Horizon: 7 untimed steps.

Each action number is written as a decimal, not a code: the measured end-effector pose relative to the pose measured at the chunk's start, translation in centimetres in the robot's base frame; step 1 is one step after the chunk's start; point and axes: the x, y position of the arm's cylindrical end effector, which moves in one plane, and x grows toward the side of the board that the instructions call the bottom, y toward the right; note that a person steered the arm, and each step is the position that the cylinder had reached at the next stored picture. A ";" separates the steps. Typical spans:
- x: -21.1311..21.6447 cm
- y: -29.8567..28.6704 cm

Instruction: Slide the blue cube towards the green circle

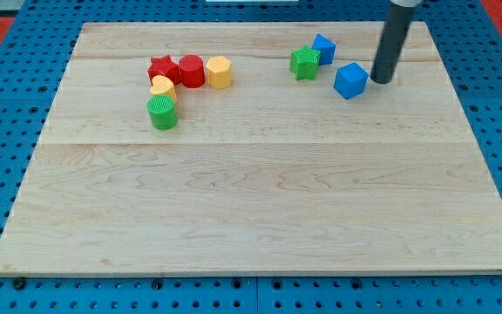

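And the count on the wooden board (260,218) reads seven blocks: two blue, the blue cube (350,80) and a blue block (323,48); two green, the green circle (162,112) and a green star (304,62); two red, a red star (163,70) and a red cylinder (191,71); plus two yellow, a yellow hexagon (219,71) and a yellow block (163,86) — make that eight.

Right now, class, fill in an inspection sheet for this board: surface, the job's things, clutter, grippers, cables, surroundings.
Surface: pale wooden board, lying flat.
Job's things: blue cube near the view's top right; green circle far off at the view's left.
Clutter: green star touching a second blue block, left of the cube; red star, red cylinder, yellow hexagon in a row; a yellow block just above the green circle.
Grippers: right one in view; my tip sits just right of the blue cube, contact not clear.
Cables: nothing seen.
Surroundings: blue pegboard around the board.
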 end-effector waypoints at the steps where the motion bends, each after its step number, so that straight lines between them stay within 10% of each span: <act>1: 1.3 0.2; 4: -1.5 -7.1; 7: 5.3 -19.6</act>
